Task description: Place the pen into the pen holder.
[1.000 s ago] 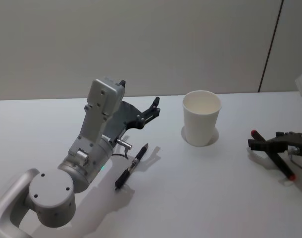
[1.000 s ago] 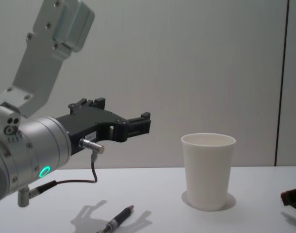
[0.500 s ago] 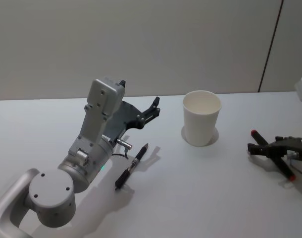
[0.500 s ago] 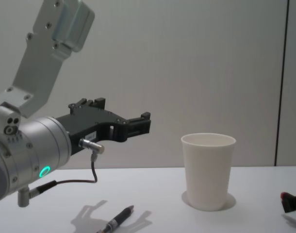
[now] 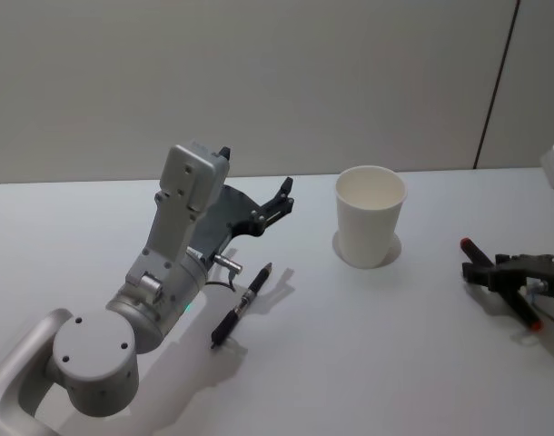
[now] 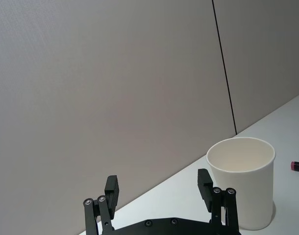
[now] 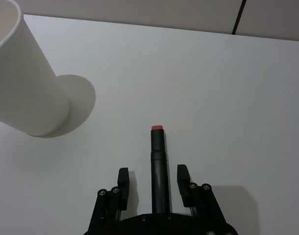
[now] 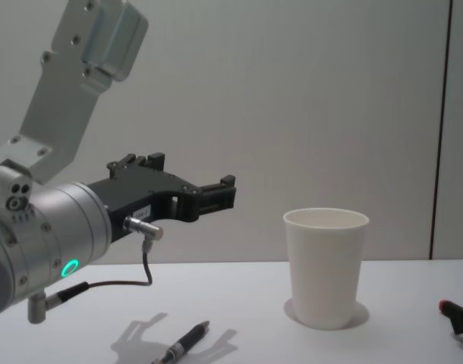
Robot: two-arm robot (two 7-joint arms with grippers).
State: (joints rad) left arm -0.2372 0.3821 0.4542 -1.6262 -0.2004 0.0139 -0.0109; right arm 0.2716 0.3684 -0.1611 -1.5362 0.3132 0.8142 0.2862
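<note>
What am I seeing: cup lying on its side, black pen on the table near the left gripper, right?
Wrong on the cup: the chest view shows it standing upright, mouth up. The black pen does lie on the table near the left gripper.

Pen holder (image 5: 370, 218): white paper cup, upright, mid-table. Black pen (image 5: 242, 306) flat, left of it; red-tipped pen (image 7: 158, 159) flat, right.

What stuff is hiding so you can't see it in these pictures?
- The pen holder: its floor, head view, hidden by its own wall.
- The red-tipped pen: its back end, right wrist view, under the right gripper.
- The black pen: its lower end, chest view, cut by the bottom edge.
</note>
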